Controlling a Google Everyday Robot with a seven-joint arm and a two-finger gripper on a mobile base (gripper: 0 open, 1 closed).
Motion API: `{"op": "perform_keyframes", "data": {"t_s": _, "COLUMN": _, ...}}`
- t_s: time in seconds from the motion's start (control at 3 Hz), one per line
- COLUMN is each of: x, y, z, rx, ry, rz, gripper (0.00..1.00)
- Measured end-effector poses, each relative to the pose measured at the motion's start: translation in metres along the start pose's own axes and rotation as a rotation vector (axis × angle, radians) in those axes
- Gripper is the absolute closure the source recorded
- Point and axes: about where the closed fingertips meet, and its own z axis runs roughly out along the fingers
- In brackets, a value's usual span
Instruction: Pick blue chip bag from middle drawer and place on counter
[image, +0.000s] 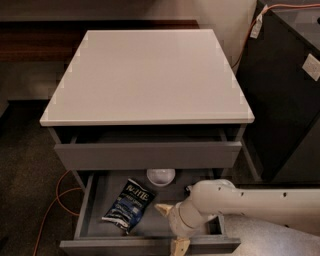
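The blue chip bag (128, 205) lies flat in the left half of the open middle drawer (90, 200), dark navy with white lettering. My gripper (171, 227) hangs over the drawer's front right part, just right of the bag and not touching it. Its two cream fingers are spread apart and hold nothing: one fingertip (162, 208) points toward the bag, the other sits at the drawer front. The white arm reaches in from the right. The glossy white counter (147, 75) tops the cabinet above.
A white round bowl (161, 176) sits at the back of the middle drawer, partly under the upper drawer (147, 154), which stands slightly out. A black cabinet (290, 90) stands at the right. An orange cable (56, 200) runs on the floor at the left.
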Motion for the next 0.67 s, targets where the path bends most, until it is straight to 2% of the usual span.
{"op": "perform_keyframes", "data": {"t_s": 0.33, "x": 0.001, "y": -0.015, "z": -0.016, "rx": -0.020, "ry": 0.057, "rz": 0.007, "gripper": 0.00}}
{"op": "perform_keyframes", "data": {"t_s": 0.67, "x": 0.001, "y": -0.050, "z": -0.023, "rx": -0.021, "ry": 0.158, "rz": -0.017, "gripper": 0.00}}
